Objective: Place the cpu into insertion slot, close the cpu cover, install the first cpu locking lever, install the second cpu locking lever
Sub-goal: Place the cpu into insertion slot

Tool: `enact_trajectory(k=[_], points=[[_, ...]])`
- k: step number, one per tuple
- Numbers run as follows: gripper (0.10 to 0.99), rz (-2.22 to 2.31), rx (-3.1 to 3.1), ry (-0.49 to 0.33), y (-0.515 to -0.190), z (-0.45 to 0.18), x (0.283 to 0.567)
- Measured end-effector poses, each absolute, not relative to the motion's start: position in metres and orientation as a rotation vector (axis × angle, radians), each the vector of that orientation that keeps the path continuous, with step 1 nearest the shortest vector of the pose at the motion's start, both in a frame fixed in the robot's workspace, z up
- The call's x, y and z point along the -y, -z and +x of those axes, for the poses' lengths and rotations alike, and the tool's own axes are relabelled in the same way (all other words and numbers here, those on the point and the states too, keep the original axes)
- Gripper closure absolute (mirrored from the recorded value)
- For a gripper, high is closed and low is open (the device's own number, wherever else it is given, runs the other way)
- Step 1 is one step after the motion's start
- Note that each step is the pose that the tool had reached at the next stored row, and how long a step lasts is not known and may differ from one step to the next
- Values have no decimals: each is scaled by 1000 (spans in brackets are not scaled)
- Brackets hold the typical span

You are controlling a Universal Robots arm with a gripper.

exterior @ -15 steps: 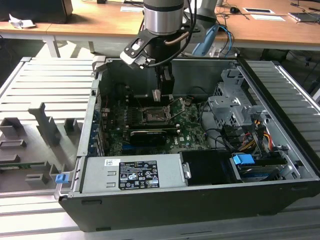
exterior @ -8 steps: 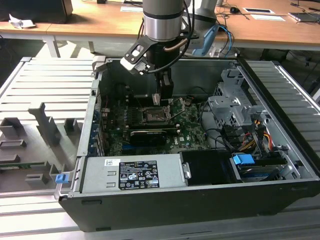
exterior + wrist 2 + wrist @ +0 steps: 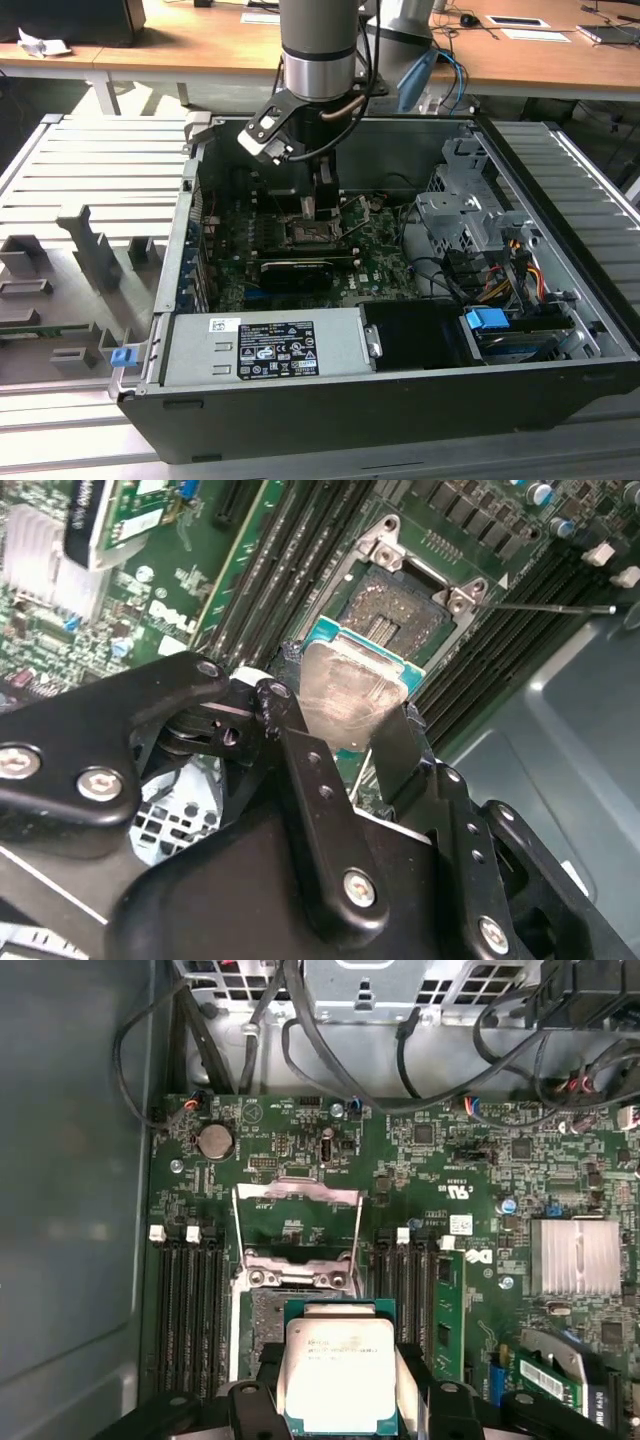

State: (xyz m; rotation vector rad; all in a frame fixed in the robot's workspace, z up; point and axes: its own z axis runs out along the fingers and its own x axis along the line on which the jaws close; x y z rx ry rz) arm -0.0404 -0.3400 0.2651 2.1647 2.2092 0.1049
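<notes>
The claw (image 3: 352, 755) is closed narrow on the chip (image 3: 345, 692), one black finger (image 3: 300, 765) pressed to each of two opposite edges. In both wrist views the chip's pale metal face is turned to the camera with its green border showing around it (image 3: 338, 1375). The chip is level and hangs over the near edge of the socket (image 3: 400, 605), not seated in it. In the second wrist view the socket's dark centre lies bare just past the chip.

In the first wrist view the socket (image 3: 262, 1310) is partly covered by the chip. On the side of the socket away from the chip, the cover (image 3: 297, 1192) is swung open and stands tilted up off the socket on its hinge, with green board showing through its square window. A thin metal rod (image 3: 545, 607) sticks out from one corner of the socket, clear of the frame.

Rows of long black memory slots (image 3: 190, 1300) run along both flanks of the socket. A round coin battery (image 3: 215, 1140) lies beyond the cover from the socket, and a ribbed silver heat sink (image 3: 575, 1255) is well apart from the socket, past one bank of memory slots.

In the exterior view the claw (image 3: 318, 205) reaches down into the open computer case (image 3: 350, 430), its tip just above the socket (image 3: 315, 237) on the green board (image 3: 385, 265).
</notes>
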Motion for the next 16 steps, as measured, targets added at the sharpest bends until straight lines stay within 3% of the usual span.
enact_trajectory(k=[16], points=[[561,2164,-2210,-105,-226,-49,328]])
